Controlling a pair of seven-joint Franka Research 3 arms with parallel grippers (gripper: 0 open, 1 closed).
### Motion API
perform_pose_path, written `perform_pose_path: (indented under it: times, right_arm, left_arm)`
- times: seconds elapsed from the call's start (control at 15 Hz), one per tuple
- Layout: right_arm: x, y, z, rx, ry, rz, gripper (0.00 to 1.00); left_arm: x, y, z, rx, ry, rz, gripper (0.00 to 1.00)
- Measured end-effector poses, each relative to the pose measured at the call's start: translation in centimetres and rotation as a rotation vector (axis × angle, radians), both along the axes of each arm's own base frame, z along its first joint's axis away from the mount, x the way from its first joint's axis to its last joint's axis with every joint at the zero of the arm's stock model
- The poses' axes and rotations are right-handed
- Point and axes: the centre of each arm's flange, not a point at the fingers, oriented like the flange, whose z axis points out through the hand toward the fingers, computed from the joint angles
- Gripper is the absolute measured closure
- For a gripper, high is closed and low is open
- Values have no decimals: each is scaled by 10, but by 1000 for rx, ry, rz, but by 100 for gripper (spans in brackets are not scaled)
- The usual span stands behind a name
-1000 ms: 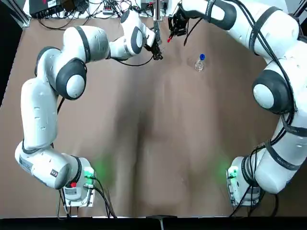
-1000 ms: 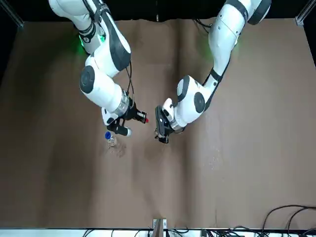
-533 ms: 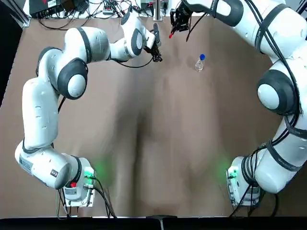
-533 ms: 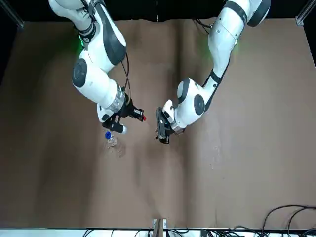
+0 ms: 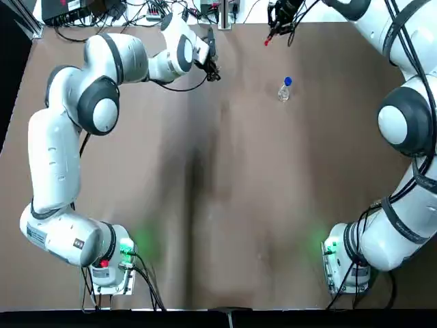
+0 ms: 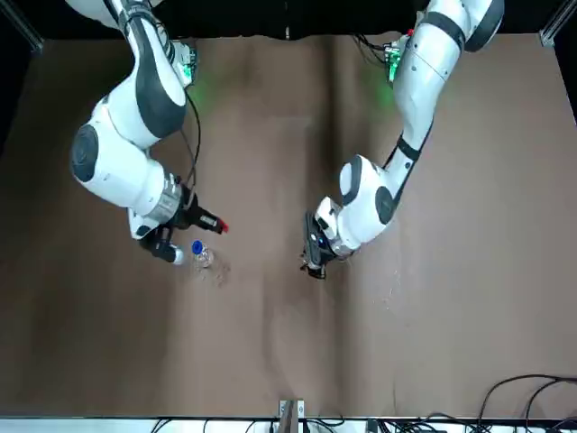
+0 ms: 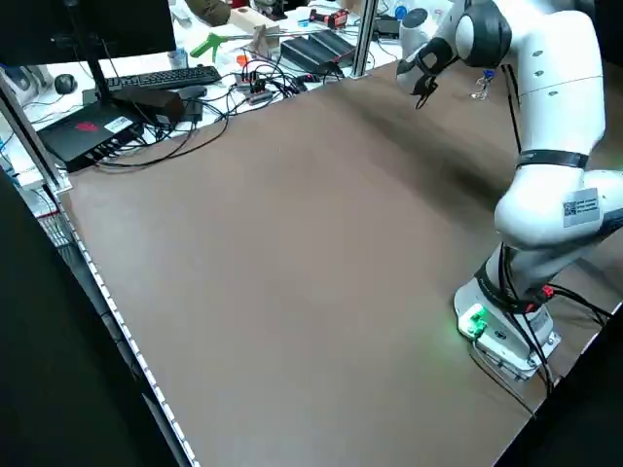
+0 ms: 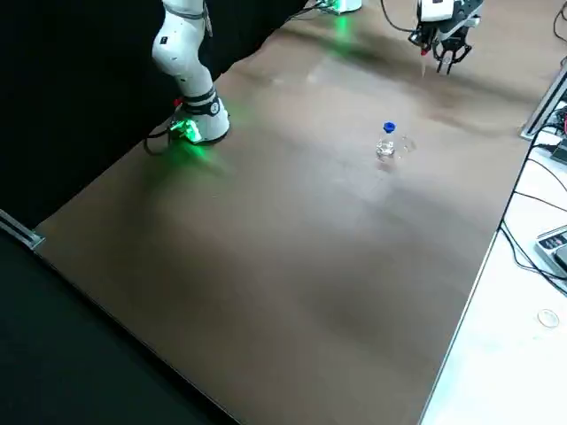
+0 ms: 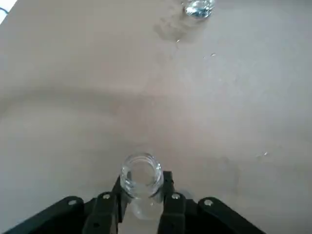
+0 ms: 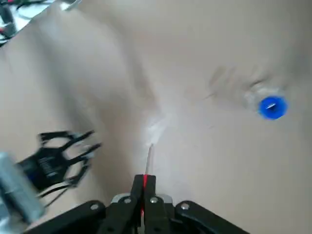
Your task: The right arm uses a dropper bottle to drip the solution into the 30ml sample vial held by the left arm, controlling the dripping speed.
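The sample vial (image 9: 141, 187) sat between the left gripper's (image 9: 142, 181) jaws, the dropper (image 10: 149, 161) between the right gripper's (image 10: 149, 178); the dropper bottle (image 5: 284, 91) stood on the table (image 5: 239, 205), right of the left jaws.

No readable text, numbers or brands; labels on left arm (image 5: 61, 236) too small.

Here's the clear glass vial (image 9: 141, 171), open-mouthed in the left pincer (image 9: 143, 176); the red-bulbed dropper (image 10: 149, 161) juts thinly from the right pincer (image 10: 145, 177); and the clear, blue-collared bottle (image 8: 385, 147) stands upright on the bench (image 8: 292, 257) near the right pincer.
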Motion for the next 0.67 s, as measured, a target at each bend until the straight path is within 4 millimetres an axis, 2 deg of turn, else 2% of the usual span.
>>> perform_pose_path:
  times: [0.27,0.67]
  right_arm:
    - [4,-28,-9,-137,9,27,97]
    - [10,-64,-19,-243,27,23,97]
  left_arm:
    - [19,47,-3,-28,22,-52,69]
    - [53,165,-14,-63,51,-194,69]
